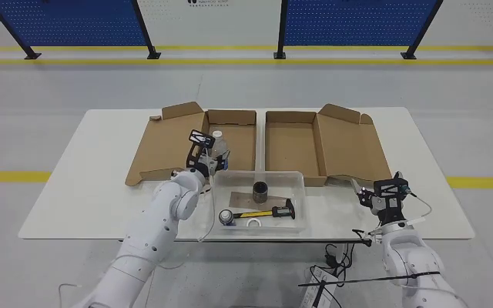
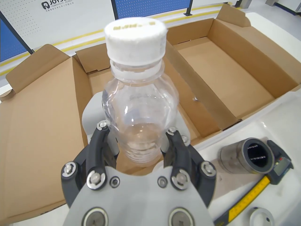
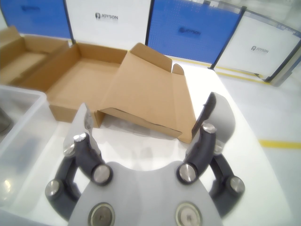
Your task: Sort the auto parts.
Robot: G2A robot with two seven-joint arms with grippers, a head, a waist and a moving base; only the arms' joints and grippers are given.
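Note:
My left gripper [image 2: 137, 128] is shut on a clear plastic bottle [image 2: 138, 109] with a white cap, held upright over the near edge of the left cardboard box [image 1: 173, 142]. In the top view that gripper [image 1: 209, 158] and the bottle [image 1: 219, 143] sit just behind the clear plastic bin [image 1: 299, 179]. The bin holds a metal cylinder [image 1: 260, 190], a yellow and black caliper [image 1: 271, 212], a round metal part [image 1: 227, 217] and a white ring [image 1: 253, 223]. My right gripper [image 3: 148, 116] stands open and empty above the table at the near right [image 1: 383, 192].
The right cardboard box [image 1: 293, 146] lies open with its lid flap folded out to the right. The boxes stand side by side behind the bin. The white table [image 1: 92, 177] has bare room at its left and right ends.

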